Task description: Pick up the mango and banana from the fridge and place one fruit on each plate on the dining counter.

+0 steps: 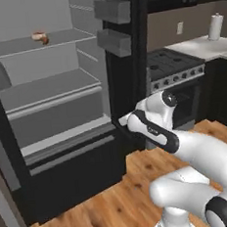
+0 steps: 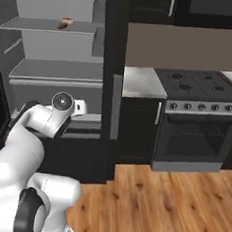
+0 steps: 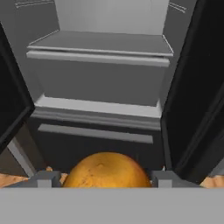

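Before the open fridge (image 3: 105,74), the gripper (image 3: 103,178) pinched the mango (image 3: 105,170), apparently for carrying to a plate.

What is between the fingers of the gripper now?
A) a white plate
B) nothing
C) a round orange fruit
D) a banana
C: in the hand view the round orange mango sits between the two fingers of the gripper, in front of the open fridge.
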### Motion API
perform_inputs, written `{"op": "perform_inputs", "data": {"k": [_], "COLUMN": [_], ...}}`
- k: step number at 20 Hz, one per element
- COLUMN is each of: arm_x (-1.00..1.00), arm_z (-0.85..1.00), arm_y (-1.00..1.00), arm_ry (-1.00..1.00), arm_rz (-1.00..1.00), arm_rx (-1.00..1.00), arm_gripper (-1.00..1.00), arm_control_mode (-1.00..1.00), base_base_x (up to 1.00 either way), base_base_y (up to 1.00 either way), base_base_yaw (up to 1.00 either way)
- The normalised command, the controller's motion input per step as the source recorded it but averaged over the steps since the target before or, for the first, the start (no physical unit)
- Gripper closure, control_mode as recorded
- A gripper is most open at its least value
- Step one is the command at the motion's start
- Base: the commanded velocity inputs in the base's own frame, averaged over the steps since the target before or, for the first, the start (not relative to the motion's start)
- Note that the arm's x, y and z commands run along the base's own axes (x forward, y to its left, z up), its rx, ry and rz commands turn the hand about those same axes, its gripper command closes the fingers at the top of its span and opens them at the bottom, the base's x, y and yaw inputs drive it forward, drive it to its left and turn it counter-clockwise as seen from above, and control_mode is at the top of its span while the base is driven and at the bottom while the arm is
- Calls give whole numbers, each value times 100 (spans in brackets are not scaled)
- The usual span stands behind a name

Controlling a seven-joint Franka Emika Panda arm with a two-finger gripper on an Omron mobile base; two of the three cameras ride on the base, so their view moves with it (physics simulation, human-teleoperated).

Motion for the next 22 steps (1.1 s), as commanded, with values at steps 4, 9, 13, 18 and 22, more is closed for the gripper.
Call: {"op": "perform_inputs", "data": {"k": [4,9,13,18,22], "arm_x": [0,0,0,0,0], "arm_z": [0,0,0,0,0], "arm_y": [0,0,0,0,0], "arm_ry": [0,0,0,0,0], "arm_rz": [0,0,0,0,0], "arm_rx": [0,0,0,0,0], "arm_gripper": [100,100,100,100,100], "arm_control_mode": [100,100,100,100,100], "base_base_x": [0,0,0,0,0], "base_base_y": [3,3,3,2,2], "base_base_yaw": [-100,-100,-100,-100,-100]}}
